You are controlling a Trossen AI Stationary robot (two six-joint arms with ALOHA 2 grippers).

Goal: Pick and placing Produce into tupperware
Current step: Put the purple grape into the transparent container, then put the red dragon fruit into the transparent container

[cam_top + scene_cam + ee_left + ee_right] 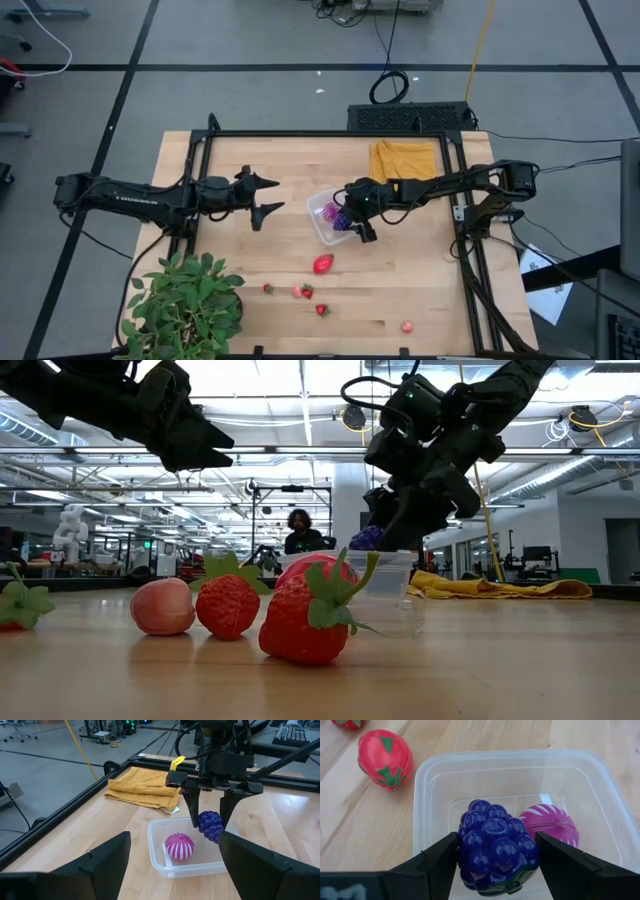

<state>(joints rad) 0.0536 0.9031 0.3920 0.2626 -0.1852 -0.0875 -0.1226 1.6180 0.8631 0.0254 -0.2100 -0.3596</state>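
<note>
The clear tupperware (325, 218) stands mid-table and holds a magenta striped fruit (179, 846). My right gripper (352, 222) is shut on the purple grape bunch (494, 845) just above the tupperware's opening. My left gripper (268, 196) is open and empty, above the table left of the tupperware. A big red strawberry (322, 264), small strawberries (307, 291) and pink pieces (407, 326) lie on the table nearer the front edge. My right gripper pinches the grape bunch by its two opposite sides (462, 851) between its two fingers. The fingers (192, 805) point down from above. The bunch hangs between them, clear of the tupperware's floor, over the side next to the magenta fruit.
A folded mustard-yellow cloth (402, 160) lies at the far right, behind the tupperware. A green potted plant (185, 305) stands at the front left corner. Black frame rails (320, 134) run round the table. A person (299, 532) is in the room beyond.
</note>
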